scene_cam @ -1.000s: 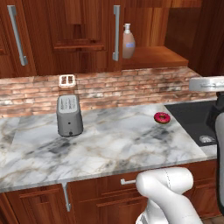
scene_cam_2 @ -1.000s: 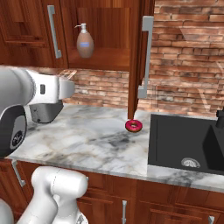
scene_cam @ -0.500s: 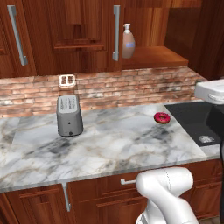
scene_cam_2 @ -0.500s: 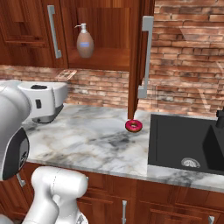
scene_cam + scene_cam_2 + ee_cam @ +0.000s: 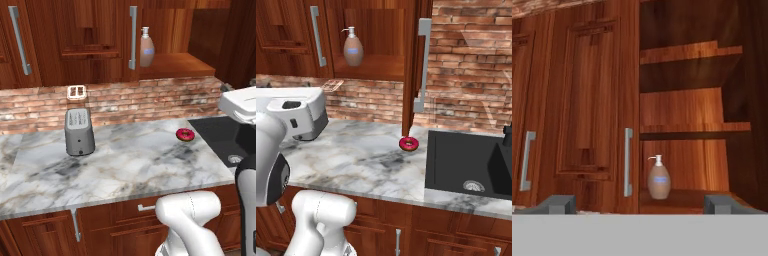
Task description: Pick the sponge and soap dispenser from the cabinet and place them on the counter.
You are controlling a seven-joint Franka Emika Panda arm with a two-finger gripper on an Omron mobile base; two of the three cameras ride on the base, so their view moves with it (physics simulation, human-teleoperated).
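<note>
Soap dispenser (image 5: 659, 178) stands upright on the bottom board of the open cabinet (image 5: 682, 110), at about six o'clock in the hand view, just right of the closed door's grey handle (image 5: 628, 162). Two wooden shelves sit above it. The gripper (image 5: 640, 204) faces the cabinet with its fingers (image 5: 558, 204) spread wide, holding nothing, well apart from the bottle. On the counter (image 5: 125, 165) below, a toaster (image 5: 79, 131) stands at nine o'clock in the left base view and a red doughnut (image 5: 185, 134) lies at three o'clock, near the black sink (image 5: 466, 165).
</note>
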